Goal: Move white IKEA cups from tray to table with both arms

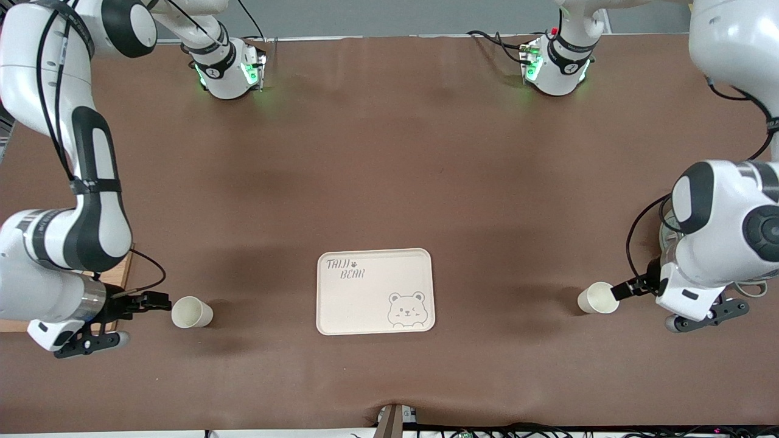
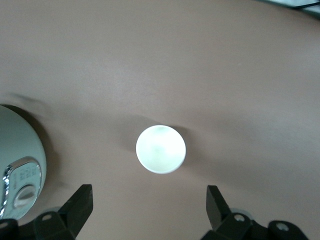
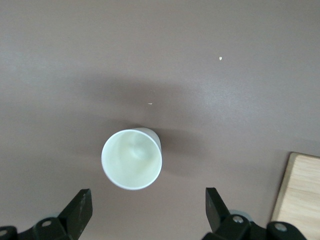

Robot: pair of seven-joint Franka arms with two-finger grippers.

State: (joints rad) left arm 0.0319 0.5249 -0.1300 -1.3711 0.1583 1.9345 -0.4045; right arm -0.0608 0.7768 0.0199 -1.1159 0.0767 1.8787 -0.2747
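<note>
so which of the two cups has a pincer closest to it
The cup toward the left arm's end of the table: the left pincer overlaps its rim in the front view, while a small gap separates the right pincer from the other cup.

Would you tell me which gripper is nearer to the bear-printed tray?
Right, narrowly. The right gripper sits beside a white cup toward its end of the tray; the left gripper, open at the other cup, is slightly farther off.

Bare cloth (image 1: 389, 152) surrounds each cup (image 1: 192, 312), apparently unobstructed; tray (image 1: 375, 255) between.
</note>
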